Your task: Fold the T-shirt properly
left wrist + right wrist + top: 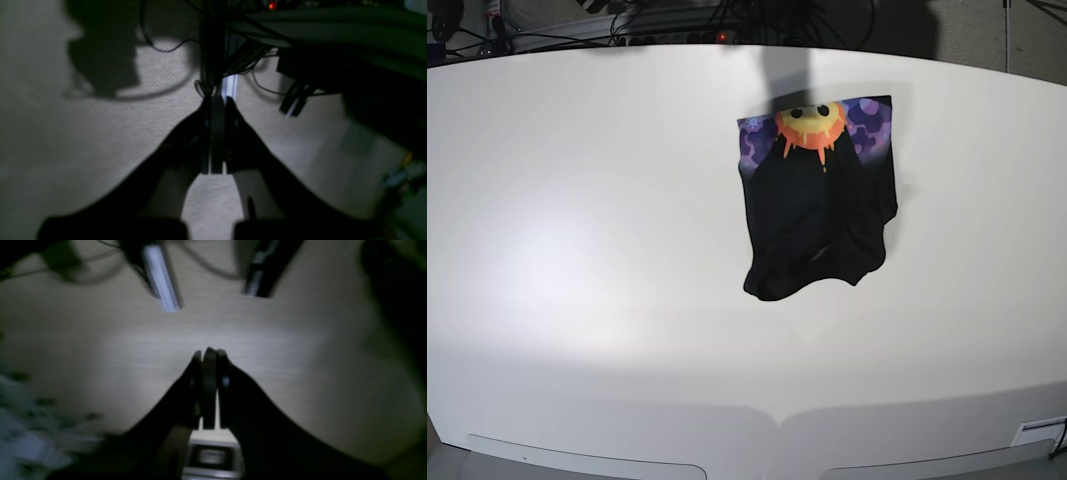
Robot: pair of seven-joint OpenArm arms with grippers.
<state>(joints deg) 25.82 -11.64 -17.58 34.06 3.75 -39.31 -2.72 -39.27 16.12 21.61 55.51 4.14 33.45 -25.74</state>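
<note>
The T-shirt (817,220) lies in a rumpled black bundle on the white table (577,250), right of centre. At its far edge a strip of purple print with an orange sun face (810,122) shows. Neither arm appears in the base view. In the left wrist view my left gripper (218,100) is shut with nothing between its fingers, hanging over beige floor. My right gripper (208,353) is likewise shut and empty over the same floor. The T-shirt shows in neither wrist view.
Cables and equipment (627,25) crowd the space behind the table's far edge. Below the left gripper are loose cables (166,50) and a metal post (230,86). A pale bar (161,276) and a dark bar (263,270) stand ahead of the right gripper.
</note>
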